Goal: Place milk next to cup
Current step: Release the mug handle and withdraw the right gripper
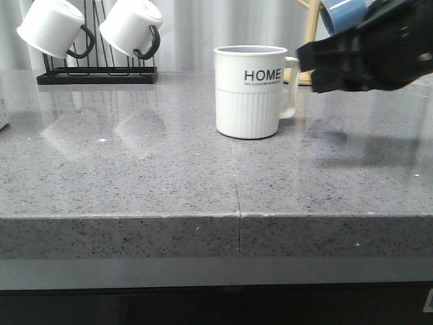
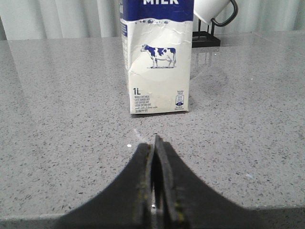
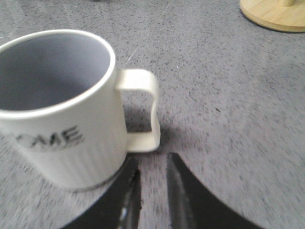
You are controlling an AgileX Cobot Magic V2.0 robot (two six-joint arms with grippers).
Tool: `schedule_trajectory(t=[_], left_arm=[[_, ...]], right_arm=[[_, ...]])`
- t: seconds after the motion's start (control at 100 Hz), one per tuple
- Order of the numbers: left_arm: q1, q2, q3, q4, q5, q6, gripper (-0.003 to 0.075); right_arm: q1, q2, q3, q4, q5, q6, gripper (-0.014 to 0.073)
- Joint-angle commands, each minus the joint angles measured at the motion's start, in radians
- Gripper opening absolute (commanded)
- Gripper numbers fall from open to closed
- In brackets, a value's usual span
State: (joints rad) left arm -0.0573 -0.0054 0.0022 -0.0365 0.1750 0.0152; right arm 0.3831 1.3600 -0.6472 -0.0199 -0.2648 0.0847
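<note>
The cup (image 1: 251, 91) stands upright on the grey counter (image 1: 135, 176), the right pincer (image 1: 312, 64) beside its handle.

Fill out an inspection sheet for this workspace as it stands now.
Surface: grey speckled countertop, a seam running front to back.
Job's things: milk upright, ungripped, ahead of the left gripper; cup upright, empty, handle toward the right gripper.
Clutter: two white mugs hanging on a black rack; blue mug on a wooden stand.
Grippers: left gripper shut, empty; right gripper slightly open, empty, beside the cup's handle.
Cables: nothing seen.
Surroundings: pale curtain behind.
</note>
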Motion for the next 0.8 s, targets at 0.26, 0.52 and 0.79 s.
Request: schedule_trajectory(t=[0.26, 0.52, 0.79], left_arm=[[0.003, -0.031, 0.041, -0.002, -0.079, -0.004, -0.0021], [0.003, -0.031, 0.041, 0.009, -0.079, -0.002, -0.0021], [0.003, -0.031, 0.041, 0.009, -0.079, -0.002, -0.0021]], right_arm=[[-0.001, -0.43, 0.131, 0.004, 0.188, -0.007, -0.0039], [-0.001, -0.734, 0.193, 0.005, 0.39, -0.006, -0.0039], [-0.001, -1.039, 0.229, 0.007, 0.578, -0.006, -0.0039]])
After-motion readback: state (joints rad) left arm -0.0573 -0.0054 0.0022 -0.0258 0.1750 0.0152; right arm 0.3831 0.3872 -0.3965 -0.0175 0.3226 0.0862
